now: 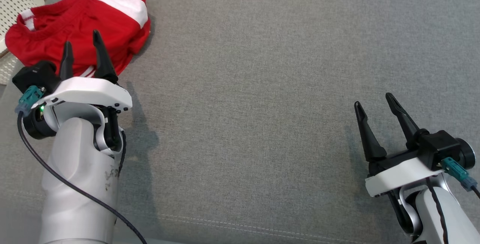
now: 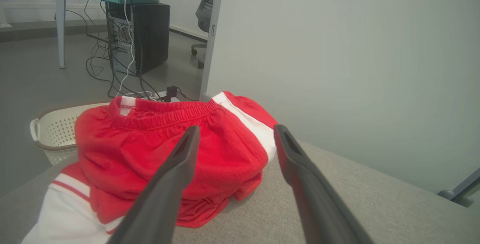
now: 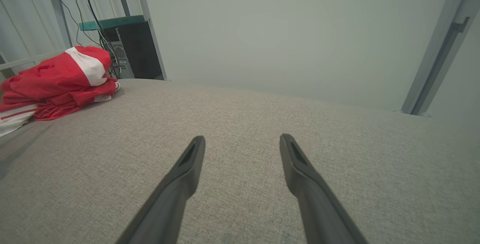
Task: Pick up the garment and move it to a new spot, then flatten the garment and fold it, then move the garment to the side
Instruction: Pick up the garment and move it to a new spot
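The garment (image 1: 75, 23) is a pair of red shorts with white stripes, crumpled in a heap at the far left corner of the grey cushion. In the left wrist view the garment (image 2: 157, 150) lies just beyond my fingers, elastic waistband on top. My left gripper (image 1: 82, 47) hovers at the heap's near edge, open, nothing between its fingers. My right gripper (image 1: 373, 101) is open over bare fabric at the lower right, far from the shorts. The right wrist view has the garment (image 3: 56, 83) at its far left and my right gripper (image 3: 240, 141) empty.
The grey upholstered surface (image 1: 262, 86) stretches wide, with a stitched seam near its front edge. A cream perforated laundry basket (image 1: 15, 0) stands off the far left corner. Beyond it are a computer tower (image 2: 138, 34), cables on the floor and a pale partition wall (image 2: 337, 49).
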### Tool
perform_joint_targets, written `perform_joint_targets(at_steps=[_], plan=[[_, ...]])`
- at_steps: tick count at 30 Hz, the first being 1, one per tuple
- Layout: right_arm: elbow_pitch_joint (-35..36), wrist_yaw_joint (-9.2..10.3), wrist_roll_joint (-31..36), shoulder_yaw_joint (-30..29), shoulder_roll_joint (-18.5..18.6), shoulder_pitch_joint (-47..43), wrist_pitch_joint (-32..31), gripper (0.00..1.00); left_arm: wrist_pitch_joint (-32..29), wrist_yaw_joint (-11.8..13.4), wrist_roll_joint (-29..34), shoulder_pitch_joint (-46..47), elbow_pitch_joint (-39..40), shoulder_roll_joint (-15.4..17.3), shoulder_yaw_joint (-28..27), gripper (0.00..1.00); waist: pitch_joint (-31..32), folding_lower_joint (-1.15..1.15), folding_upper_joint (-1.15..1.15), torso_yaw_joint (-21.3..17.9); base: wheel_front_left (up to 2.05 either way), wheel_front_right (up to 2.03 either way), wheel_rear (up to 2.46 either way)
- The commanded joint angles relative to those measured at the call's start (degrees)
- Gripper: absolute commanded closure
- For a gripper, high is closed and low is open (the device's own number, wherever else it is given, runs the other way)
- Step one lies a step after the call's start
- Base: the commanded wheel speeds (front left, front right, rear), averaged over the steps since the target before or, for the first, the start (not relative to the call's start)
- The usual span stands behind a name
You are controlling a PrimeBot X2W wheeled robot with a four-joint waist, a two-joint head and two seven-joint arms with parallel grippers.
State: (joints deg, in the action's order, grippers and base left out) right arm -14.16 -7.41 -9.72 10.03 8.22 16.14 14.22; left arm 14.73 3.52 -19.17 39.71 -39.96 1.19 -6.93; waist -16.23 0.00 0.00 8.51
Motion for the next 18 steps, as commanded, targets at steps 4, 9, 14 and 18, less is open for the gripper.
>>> perform_joint_targets(at_steps=[4, 9, 14, 18], plan=[[1.8, -0.08, -0.6, 1.6, 0.8, 1.8, 0.8, 0.0, 0.3, -0.2, 2.3, 5.4, -2.8, 3.2, -2.8, 0.0, -3.9, 0.0, 0.0, -1.9, 0.0, 0.0, 0.0], [2.0, -0.08, -0.8, 2.1, 1.0, 2.4, 0.8, 0.0, 0.3, 0.0, 3.6, 8.4, -6.7, 4.4, -3.7, 0.0, -5.6, 0.0, 0.0, -2.8, 0.0, 0.0, 0.0], [2.3, -0.08, -1.2, 3.0, 0.9, 3.0, 0.8, 0.0, 0.3, 0.9, 5.5, 12.1, -12.2, 6.7, -3.8, 0.0, -7.8, 0.0, 0.0, -4.3, 0.0, 0.0, 0.0], [2.6, -0.08, -1.5, 3.4, 0.9, 3.6, 0.8, 0.0, 0.3, 1.6, 6.8, 14.7, -14.7, 8.5, -3.8, 0.0, -9.8, 0.0, 0.0, -5.4, 0.0, 0.0, 0.0]])
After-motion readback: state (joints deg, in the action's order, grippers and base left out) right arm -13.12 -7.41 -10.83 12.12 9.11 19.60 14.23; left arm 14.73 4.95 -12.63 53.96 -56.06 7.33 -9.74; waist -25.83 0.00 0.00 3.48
